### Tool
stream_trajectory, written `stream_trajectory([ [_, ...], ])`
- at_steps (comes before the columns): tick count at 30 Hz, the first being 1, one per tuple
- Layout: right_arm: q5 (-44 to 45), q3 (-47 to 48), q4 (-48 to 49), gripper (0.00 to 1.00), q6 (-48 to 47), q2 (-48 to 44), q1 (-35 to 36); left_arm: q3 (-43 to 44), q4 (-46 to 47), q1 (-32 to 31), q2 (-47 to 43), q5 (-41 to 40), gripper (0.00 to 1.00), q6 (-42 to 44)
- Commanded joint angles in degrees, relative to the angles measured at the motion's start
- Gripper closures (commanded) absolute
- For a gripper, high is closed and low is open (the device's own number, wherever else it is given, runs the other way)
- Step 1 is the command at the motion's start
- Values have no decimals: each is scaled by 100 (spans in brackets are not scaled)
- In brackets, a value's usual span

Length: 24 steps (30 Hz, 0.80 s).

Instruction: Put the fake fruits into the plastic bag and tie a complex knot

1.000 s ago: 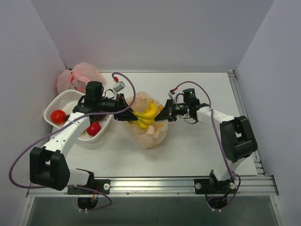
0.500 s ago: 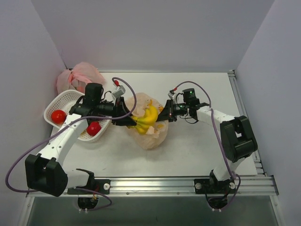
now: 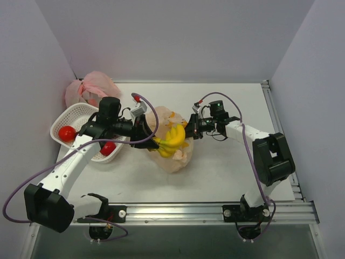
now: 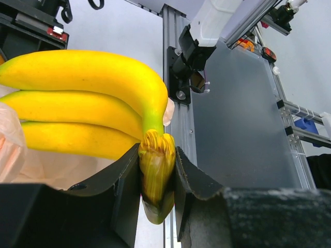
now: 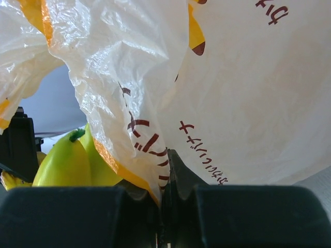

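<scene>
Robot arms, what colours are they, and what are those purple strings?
The left arm and right arm are white tubes with chunky black joints. A looping purple cable runs along each one. The left gripper and right gripper are black, each with two fingers.

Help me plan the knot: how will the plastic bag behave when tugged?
Probably floppy: the plastic bag crumples and drapes from the right gripper, shut on its edge. Likely thin and light, being translucent, so a hard pull might tear it.
</scene>
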Motion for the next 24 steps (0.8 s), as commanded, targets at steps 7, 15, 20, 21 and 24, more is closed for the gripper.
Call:
stream_trajectory([
  [7,-377,188,-435,100,-455,-255,-94,238,-938,172,475,-448,100,1356],
  [15,-500,108,-734,100,-770,-229,-85,353,-32,217,494,-1851,100,1282],
  [20,-580,108,-857,100,-859,-97,-41,81,843,-326,264,-3416,100,1122],
  [21,-606,117,-857,100,-859,-71,-24,54,896,-450,273,-3610,100,1148],
  [24,-641,161,-910,100,-833,17,3,-95,1019,-864,466,-4613,100,1271],
])
